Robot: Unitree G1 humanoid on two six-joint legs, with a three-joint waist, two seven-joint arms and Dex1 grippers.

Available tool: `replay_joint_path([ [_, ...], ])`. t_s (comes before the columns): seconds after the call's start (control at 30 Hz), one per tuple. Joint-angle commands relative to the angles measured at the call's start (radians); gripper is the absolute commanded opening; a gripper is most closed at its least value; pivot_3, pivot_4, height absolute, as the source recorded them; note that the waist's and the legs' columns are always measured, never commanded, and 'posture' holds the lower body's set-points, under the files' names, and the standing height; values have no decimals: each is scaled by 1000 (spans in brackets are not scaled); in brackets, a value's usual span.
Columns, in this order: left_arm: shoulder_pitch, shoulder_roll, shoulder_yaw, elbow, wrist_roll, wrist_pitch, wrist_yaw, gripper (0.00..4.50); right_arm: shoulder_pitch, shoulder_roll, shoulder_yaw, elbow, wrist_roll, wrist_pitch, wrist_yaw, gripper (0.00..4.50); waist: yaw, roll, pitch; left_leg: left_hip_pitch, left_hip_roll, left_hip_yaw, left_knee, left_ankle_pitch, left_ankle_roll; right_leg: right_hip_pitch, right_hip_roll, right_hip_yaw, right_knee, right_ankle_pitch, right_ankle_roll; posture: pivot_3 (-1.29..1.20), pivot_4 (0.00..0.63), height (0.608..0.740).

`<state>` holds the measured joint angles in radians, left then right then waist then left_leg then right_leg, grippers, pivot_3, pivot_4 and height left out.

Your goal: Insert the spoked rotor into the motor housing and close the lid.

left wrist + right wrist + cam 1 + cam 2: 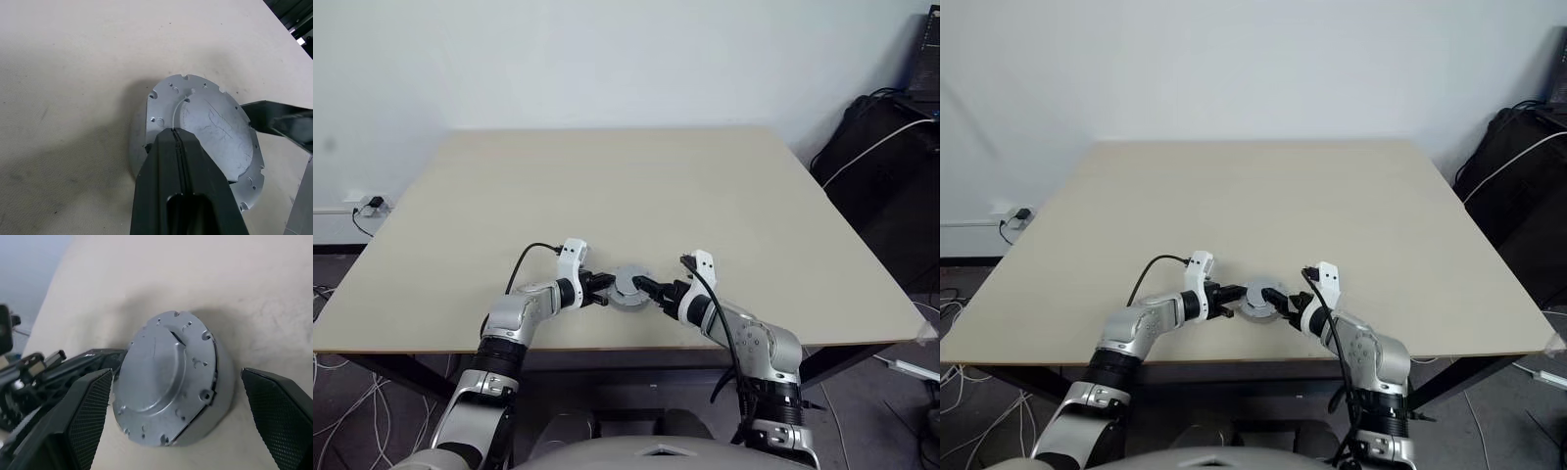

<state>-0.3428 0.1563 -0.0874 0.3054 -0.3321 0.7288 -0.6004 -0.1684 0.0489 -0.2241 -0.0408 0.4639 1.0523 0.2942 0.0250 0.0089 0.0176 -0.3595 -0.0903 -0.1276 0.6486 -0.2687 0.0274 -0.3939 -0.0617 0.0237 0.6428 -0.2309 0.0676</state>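
**Lid seated on housing; right fingers straddle it, left fingers pressed together at its rim**

The lid (164, 377), smooth grey face up, sits on the round motor housing (137, 142) near the front edge of the table (636, 186), midway between the two arms. No rotor or copper winding is exposed; in my judgement the rotor is already enclosed and the closing step is at or near completion.

Left gripper (599, 289): fingers together, holding nothing, tips at the lid's 9 o'clock edge in the head view. Whether they bear on the lid cannot be confirmed.

Right gripper (651, 290): fingers (88, 416) wide apart, one on each side of the assembly, clear of its wall, approaching from 3 o'clock.

Governing relation: the assembly lies directly ahead of the right fingers and between them; its axis stands upright, so a closing grip would meet the side wall squarely. Both arms are about equally near.
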Motion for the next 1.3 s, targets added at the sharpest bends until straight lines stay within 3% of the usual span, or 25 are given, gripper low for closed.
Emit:
replay_joint_path([
  [0.03,6,-5,-16,-8,8,9,-1,0,-55,34,-19,31,44,-5,-24,4476,-1,1,0,0,0,0,0,0,0,0,0,0,0,0,0,0,0,740],
  [0.67,31,6,0,-24,10,5,8,0,-51,101,-48,61,189,188,-56,4476,-23,3,0,0,1,0,-1,1,1,-1,0,0,0,0,0,0,0,740],
  [0.97,42,6,6,-29,13,4,8,0,-66,146,-180,68,366,198,-78,4476,-30,4,1,0,0,0,-1,0,1,-1,0,0,0,0,0,0,0,740],
  [1.3,47,4,11,-33,16,5,11,0,-52,128,-110,102,353,195,-130,4476,-31,5,1,-1,0,0,-1,0,2,-1,0,1,0,0,0,0,0,740],
])
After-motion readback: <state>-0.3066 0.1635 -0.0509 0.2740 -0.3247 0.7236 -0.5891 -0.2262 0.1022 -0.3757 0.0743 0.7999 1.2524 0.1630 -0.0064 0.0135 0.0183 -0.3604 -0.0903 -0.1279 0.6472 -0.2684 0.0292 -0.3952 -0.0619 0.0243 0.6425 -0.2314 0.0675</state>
